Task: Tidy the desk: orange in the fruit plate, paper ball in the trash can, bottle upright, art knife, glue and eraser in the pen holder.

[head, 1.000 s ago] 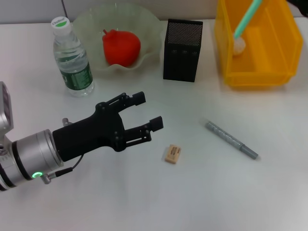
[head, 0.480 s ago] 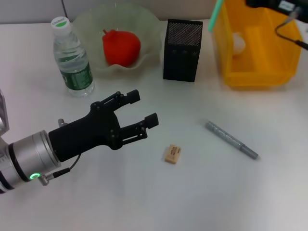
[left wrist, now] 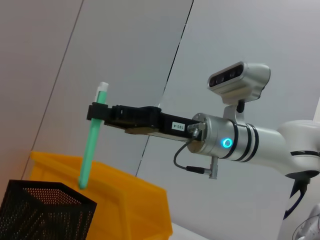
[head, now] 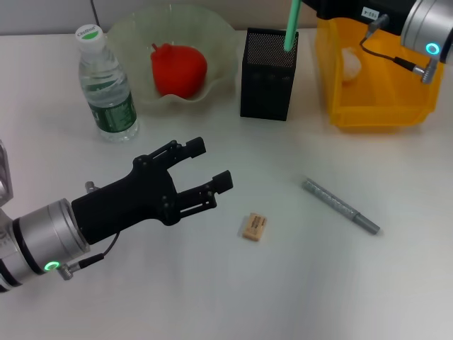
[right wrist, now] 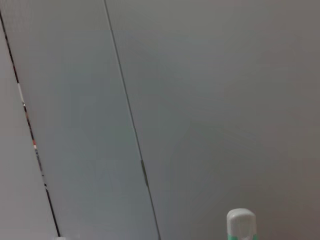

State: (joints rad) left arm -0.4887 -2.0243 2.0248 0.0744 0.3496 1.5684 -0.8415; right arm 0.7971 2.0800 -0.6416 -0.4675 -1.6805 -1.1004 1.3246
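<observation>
Your right gripper (left wrist: 100, 112) clenches the green glue stick (left wrist: 92, 145) with its lower tip just above the pen holder (head: 267, 74), so centre it over the mouth and lower before releasing, while your left gripper (head: 209, 164) hovers spread near the eraser (head: 254, 227).

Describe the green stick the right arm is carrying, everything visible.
The green stick is a slim, pale mint-green tube, plastic by the look, with a whitish cap at its upper end. It hangs near-vertical, slightly tilted, clamped near its top in the right gripper. Its lower tip sits at the open top of the black mesh pen holder, beside the yellow trash can; whether the tip is already inside cannot be told. Nothing else touches it.
</observation>
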